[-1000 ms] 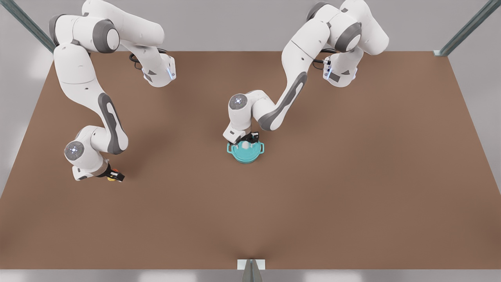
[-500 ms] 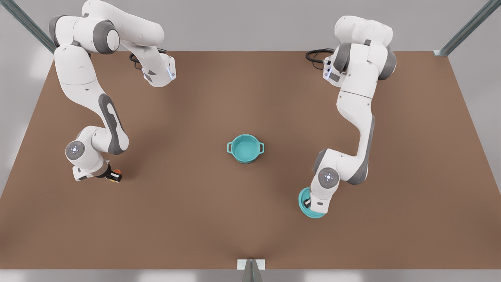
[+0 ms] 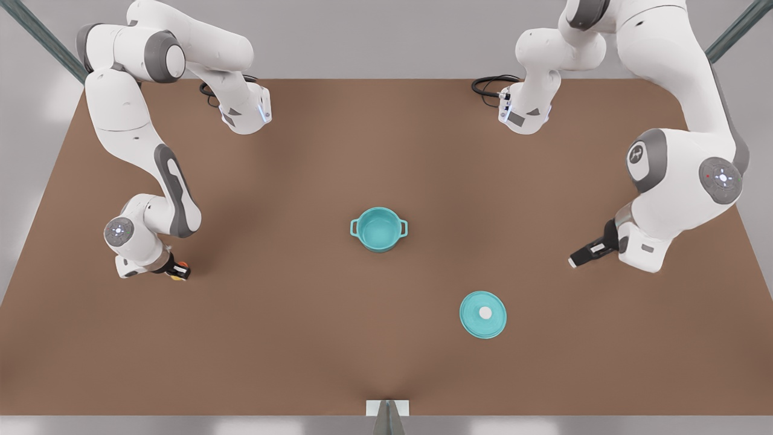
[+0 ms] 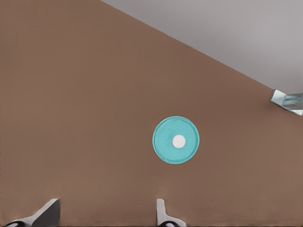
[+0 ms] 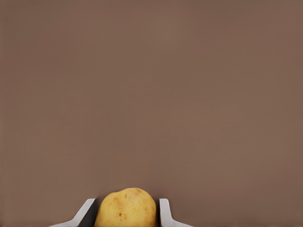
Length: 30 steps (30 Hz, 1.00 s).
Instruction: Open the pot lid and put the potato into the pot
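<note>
The teal pot (image 3: 378,243) stands uncovered in the middle of the brown table, teal inside. Its pot lid (image 3: 474,317) lies flat on the table toward the front view's right, white knob up, and appears again as a disc (image 4: 164,142) in the left wrist view. My left gripper (image 3: 578,260) hovers open to the right of the lid and apart from it, its fingers (image 4: 47,213) spread wide. At the front view's left, my right gripper (image 3: 177,273) is shut on the yellow potato (image 5: 125,210) low over the table.
Both arm bases (image 3: 244,115) sit at the table's back edge, with cables beside them. A metal bracket (image 3: 386,409) stands at the front edge and slanted posts (image 3: 724,42) at the back corners. Bare table lies between potato and pot.
The left gripper lifted the lid off the pot, carried it to the front right, let go and drew back to the right. The right gripper with the potato shifted only slightly.
</note>
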Motion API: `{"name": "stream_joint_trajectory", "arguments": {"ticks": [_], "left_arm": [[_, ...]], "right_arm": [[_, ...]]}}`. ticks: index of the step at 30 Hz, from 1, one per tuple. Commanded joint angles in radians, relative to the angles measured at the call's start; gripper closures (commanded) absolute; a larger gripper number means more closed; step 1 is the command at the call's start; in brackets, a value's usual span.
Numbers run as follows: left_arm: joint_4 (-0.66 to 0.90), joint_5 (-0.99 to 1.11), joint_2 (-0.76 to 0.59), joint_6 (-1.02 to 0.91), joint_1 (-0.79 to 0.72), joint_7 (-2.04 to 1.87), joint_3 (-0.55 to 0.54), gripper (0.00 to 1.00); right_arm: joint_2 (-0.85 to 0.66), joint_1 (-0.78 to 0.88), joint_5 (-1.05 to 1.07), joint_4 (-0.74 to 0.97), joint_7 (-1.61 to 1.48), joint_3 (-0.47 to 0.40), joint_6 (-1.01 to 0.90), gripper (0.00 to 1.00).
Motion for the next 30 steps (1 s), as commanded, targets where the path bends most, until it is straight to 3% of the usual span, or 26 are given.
{"name": "stream_joint_trajectory", "arguments": {"ticks": [1,15,30], "left_arm": [[-0.008,-0.016,-0.01,-0.151,0.01,0.486,0.01,0.0],[0.001,-0.009,-0.006,-0.163,-0.003,0.415,-0.013,0.0],[-0.013,-0.008,-0.004,-0.174,-0.016,0.407,-0.013,0.0]], "right_arm": [[-0.001,0.0,-0.002,0.0,0.009,0.0,-0.001,0.47],[-0.094,0.005,0.009,0.001,0.062,0.029,-0.109,0.47],[-0.188,0.258,0.066,0.027,0.437,0.04,-0.28,0.47]]}}
